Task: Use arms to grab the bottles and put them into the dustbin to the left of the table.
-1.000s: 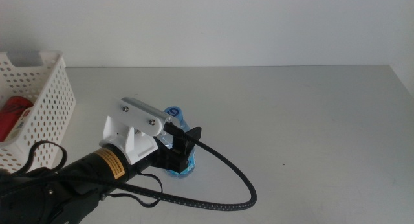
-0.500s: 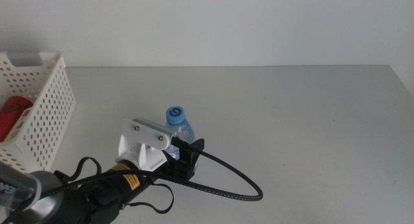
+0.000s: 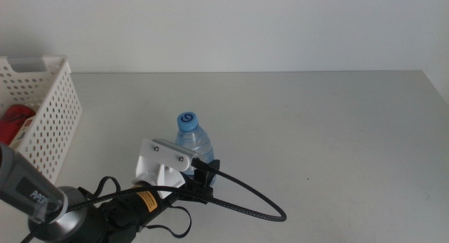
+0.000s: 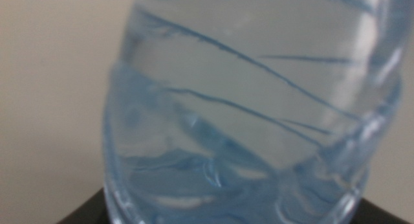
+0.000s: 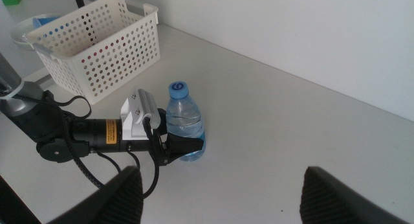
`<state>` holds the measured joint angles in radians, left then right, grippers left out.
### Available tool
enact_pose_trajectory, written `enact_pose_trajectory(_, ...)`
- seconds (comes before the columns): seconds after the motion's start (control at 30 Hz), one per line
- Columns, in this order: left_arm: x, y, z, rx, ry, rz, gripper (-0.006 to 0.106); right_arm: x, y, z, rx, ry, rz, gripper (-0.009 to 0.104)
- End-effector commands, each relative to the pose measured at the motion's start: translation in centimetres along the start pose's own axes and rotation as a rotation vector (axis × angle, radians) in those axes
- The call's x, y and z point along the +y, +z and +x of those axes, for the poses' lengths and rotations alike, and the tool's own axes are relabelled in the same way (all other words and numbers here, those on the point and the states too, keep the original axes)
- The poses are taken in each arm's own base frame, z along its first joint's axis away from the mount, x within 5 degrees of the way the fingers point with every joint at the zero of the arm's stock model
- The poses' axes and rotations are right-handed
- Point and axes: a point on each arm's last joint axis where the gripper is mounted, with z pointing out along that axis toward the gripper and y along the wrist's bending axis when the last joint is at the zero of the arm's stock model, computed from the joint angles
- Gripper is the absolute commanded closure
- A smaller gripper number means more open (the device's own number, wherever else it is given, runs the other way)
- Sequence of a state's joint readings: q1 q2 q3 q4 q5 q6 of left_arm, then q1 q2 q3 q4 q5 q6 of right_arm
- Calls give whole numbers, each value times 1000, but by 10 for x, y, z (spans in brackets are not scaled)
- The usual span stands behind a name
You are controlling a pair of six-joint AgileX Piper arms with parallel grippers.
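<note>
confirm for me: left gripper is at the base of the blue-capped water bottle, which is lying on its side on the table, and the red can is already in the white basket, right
Not quite: the water bottle is standing upright on the table, cap up, as the middle and right wrist views show. The rest holds: the left gripper is at its base, and the red can is already in the white basket.

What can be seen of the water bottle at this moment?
The water bottle is small, clear ribbed plastic with a blue cap, standing upright on the table right of the basket. The left gripper is around its lower body; contact can't be confirmed. The right gripper waits, open, apart from it.
</note>
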<state>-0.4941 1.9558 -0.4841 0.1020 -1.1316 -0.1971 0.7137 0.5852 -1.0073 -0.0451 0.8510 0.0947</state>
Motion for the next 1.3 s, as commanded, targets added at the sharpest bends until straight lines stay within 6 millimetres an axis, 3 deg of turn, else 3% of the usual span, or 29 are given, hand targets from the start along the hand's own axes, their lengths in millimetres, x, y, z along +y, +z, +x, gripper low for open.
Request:
enact_pose_trajectory(0.0, -6, 0, -32, -236, -5, 43, 53, 0, -4, -13, -88, -22, 1, 33)
enact_pose_trajectory(0.07, -7, -1, -33, -236, -14, 49, 73, 0, -4, -13, -88, -22, 1, 33)
enact_pose_trajectory(0.1, -7, -1, -31, -215, -31, 56, 96, 0, -4, -13, -88, -21, 0, 33)
enact_pose_trajectory(0.13, -8, -3, -31, -200, -38, 63, 102, 0, -4, -13, -88, -21, 0, 33)
enact_pose_trajectory(0.23, -10, -14, -39, -172, -79, 57, 102, 0, -4, -13, -88, -21, 0, 33)
enact_pose_trajectory(0.37, -10, -32, -71, -123, -143, 9, 102, 0, -4, -13, -88, -21, 0, 33)
enact_pose_trajectory(0.5, -5, -53, -125, -23, -63, -66, 102, 0, -4, -13, -87, -22, 1, 33)
enact_pose_trajectory(0.73, 16, -89, -243, 264, 68, -394, 102, 0, -4, -13, -87, -21, 0, 33)
enact_pose_trajectory(0.9, 43, -119, -315, 380, 135, -549, 102, 0, -4, -13, -87, -21, 0, 33)
enact_pose_trajectory(0.97, 61, -129, -334, 426, 117, -602, 102, 0, -4, -13, -87, -21, 0, 33)
enact_pose_trajectory(1.1, 95, -147, -356, 510, 60, -670, 102, 0, -4, -13, -87, -21, 0, 33)
enact_pose_trajectory(1.27, 140, -149, -346, 660, -15, -732, 102, 0, -4, -13, -87, -22, 1, 33)
